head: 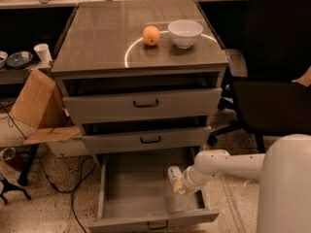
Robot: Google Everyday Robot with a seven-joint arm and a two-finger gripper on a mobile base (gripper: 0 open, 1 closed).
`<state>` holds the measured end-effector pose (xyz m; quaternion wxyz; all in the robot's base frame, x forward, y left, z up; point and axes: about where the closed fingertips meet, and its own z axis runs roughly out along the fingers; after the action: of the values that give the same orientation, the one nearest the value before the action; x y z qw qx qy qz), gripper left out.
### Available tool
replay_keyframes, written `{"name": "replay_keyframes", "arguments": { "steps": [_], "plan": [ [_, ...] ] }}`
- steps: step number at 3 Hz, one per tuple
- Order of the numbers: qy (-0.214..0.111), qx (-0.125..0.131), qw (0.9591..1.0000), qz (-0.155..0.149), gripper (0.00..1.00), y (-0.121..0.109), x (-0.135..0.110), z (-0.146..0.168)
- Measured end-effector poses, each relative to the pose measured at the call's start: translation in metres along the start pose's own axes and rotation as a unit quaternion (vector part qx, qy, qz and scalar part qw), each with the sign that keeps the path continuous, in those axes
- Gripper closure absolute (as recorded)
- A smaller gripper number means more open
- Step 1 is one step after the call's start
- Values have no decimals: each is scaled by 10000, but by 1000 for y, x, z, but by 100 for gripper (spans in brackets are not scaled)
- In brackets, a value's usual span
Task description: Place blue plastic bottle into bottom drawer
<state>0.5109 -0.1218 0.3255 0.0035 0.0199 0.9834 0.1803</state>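
camera view.

blue plastic bottle (173,174): pale and translucent. we log it over the right half of the bottom drawer (131,191), close to the drawer's right wall and tilted, with its free end toward the upper left. whether it touches the drawer floor we cannot tell.

claw (181,184): at the tip of the white arm (228,163), which reaches in from the right, low over the drawer's right wall. we record it as closed around the bottle's lower right end, gripping it.

bottom drawer: pulled well out toward the camera, plain grey inside, with a small dark handle (158,224) on its front. we see only the bottle and the claw in it.

middle drawer (148,140) and top drawer (143,103): grey, shallower, each pulled out a little, each with a dark handle.

surface (97,38) of the cabinet: glossy grey-brown. it carries an orange (151,35) and, just to the orange's right, a white bowl (185,33). the two stand close but apart.

robot body (286,188): a white rounded mass at the lower right corner.

black chair (277,81): to the right of the cabinet.

cardboard box (36,101): open, leaning at the cabinet's left side.

paper cup (43,53): white, on a low shelf at the far left.

dark cable (73,188): trailing across the speckled floor left of the bottom drawer.
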Motion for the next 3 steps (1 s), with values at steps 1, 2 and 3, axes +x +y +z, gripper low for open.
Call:
{"name": "replay_keyframes", "arguments": {
  "steps": [1,2,3],
  "plan": [
    [-2,-1,10000,16,100,0,0,2],
    [-2,-1,10000,16,82,0,0,2],
    [-1,-1,10000,16,58,0,0,2]
  ]
}}
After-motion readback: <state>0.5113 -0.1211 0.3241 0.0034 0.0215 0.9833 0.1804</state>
